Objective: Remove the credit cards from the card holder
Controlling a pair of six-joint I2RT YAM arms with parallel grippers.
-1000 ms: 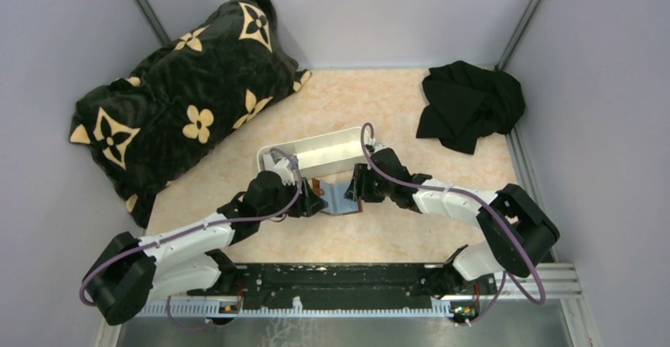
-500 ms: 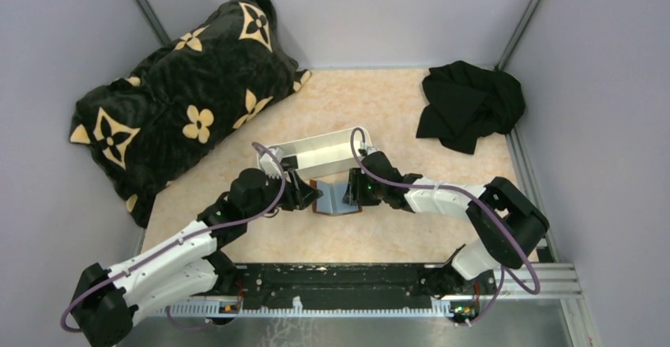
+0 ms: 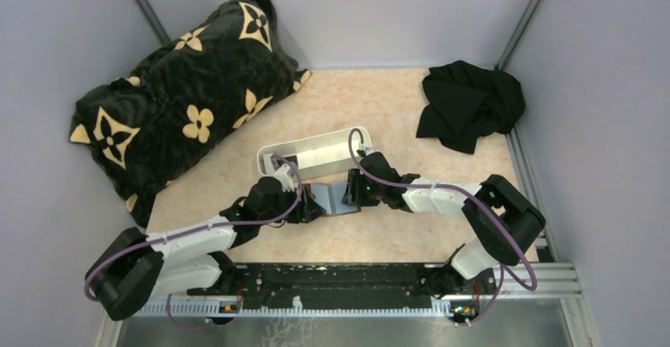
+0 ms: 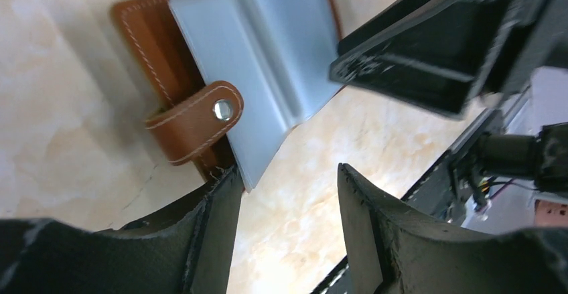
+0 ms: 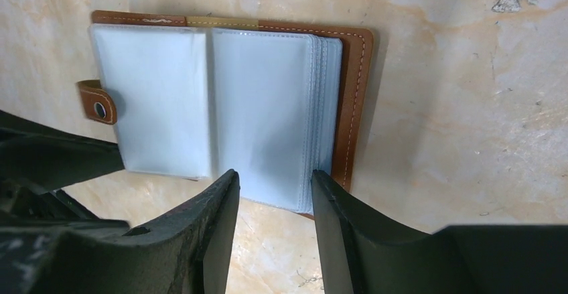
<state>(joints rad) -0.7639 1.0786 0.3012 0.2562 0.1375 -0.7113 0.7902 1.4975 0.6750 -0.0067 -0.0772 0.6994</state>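
Leather holder [image 5: 353, 106] is lying open mid-worktop [image 5: 469, 120], sleeves [image 5: 261, 106] up for access; left pincer [image 4: 287, 175] and right pincer [image 5: 272, 177] are hovering part-open, empty.

I am looking at a long white tray [image 3: 316, 151] sitting near the middle of the marbled beige tabletop [image 3: 379, 110]. A dark cushion [image 3: 182, 102] with cream flowers is lying across the far left corner, and a crumpled black cloth [image 3: 470, 106] is lying at the far right corner.
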